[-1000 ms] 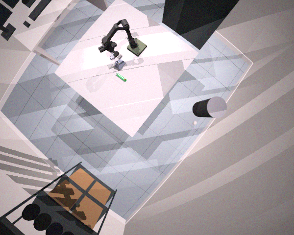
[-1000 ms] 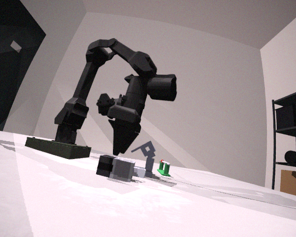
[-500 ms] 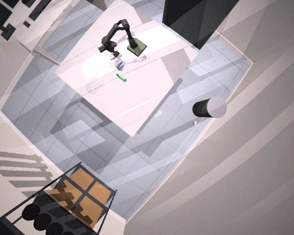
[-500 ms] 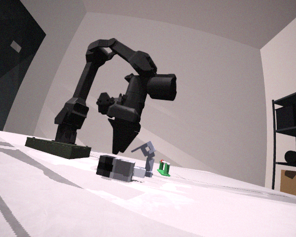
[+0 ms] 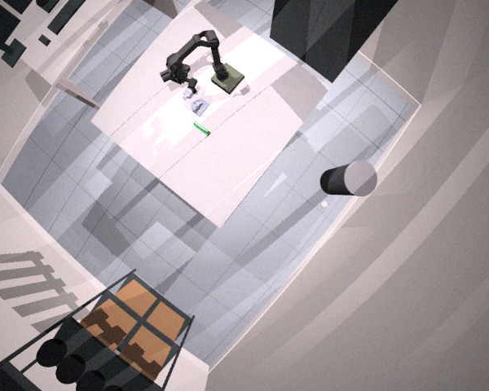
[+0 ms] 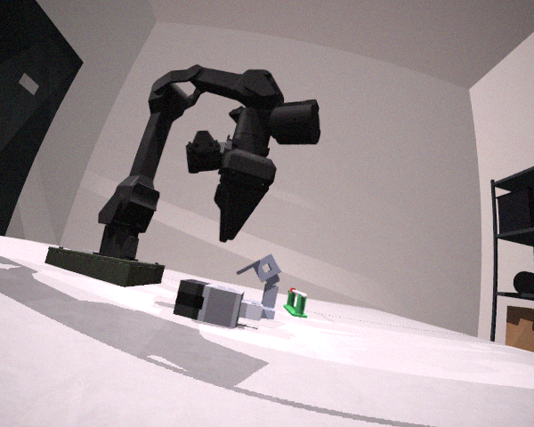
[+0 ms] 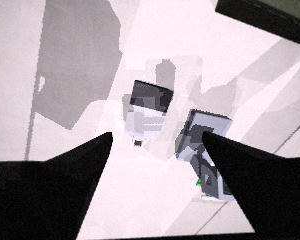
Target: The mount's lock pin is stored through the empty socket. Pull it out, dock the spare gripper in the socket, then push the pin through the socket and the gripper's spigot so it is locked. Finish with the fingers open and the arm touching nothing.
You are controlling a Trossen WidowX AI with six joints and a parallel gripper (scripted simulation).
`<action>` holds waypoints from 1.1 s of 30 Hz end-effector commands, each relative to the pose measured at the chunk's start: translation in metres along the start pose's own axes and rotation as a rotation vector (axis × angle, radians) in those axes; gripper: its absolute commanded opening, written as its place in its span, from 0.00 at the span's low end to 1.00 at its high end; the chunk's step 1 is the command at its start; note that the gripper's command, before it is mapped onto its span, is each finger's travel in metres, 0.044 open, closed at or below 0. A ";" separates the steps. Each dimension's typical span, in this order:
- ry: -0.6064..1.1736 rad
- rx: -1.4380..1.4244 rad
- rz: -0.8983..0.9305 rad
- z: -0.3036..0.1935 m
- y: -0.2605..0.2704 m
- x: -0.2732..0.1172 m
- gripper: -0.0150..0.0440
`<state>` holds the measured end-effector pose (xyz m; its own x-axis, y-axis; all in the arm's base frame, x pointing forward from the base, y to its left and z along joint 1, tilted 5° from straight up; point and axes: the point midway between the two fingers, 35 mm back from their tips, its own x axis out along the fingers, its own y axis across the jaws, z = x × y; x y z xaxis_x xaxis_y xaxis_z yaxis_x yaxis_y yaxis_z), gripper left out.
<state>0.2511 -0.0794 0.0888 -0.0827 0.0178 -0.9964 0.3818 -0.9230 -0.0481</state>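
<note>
The spare gripper (image 5: 188,93) (image 6: 219,305) (image 7: 145,122), a black and grey block with a paler end, lies on the table. The blue-grey mount (image 5: 199,106) (image 6: 270,299) stands beside it; its tilted square socket (image 6: 273,261) shows an open hole with no pin through it. The lock pin (image 6: 298,292) (image 5: 200,127), pale with a red end, rests across the top of the green stand (image 6: 295,311). My gripper (image 6: 226,239) (image 7: 158,135) is open and empty, pointing down well above the spare gripper, touching nothing. In the wrist view my right finger partly hides the mount.
The arm's dark green base (image 5: 227,80) (image 6: 120,270) (image 7: 270,15) stands on the table (image 5: 219,168) behind the spare gripper. The green stand is beyond the mount. A shelf rack (image 6: 493,257) and a dark cylinder (image 5: 335,181) stand away from the table.
</note>
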 end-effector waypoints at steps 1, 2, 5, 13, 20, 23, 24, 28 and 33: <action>0.052 -0.269 0.012 0.001 0.000 -0.001 1.00; 0.068 -0.363 0.021 0.001 0.000 -0.001 1.00; 0.112 -0.647 0.058 0.001 0.000 -0.003 1.00; 0.176 -1.403 0.226 0.001 0.000 -0.008 1.00; 0.129 -2.050 0.448 0.001 0.003 -0.013 1.00; 0.089 -2.241 0.529 0.001 0.003 -0.015 1.00; 0.072 -2.303 0.555 0.002 0.004 -0.016 1.00; -0.016 -2.555 0.662 0.002 0.004 -0.019 1.00; -0.133 -2.802 0.761 0.002 0.005 -0.021 1.00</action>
<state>0.2560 -0.0866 0.1090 0.3237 0.0522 -0.9447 0.4819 0.8502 0.2121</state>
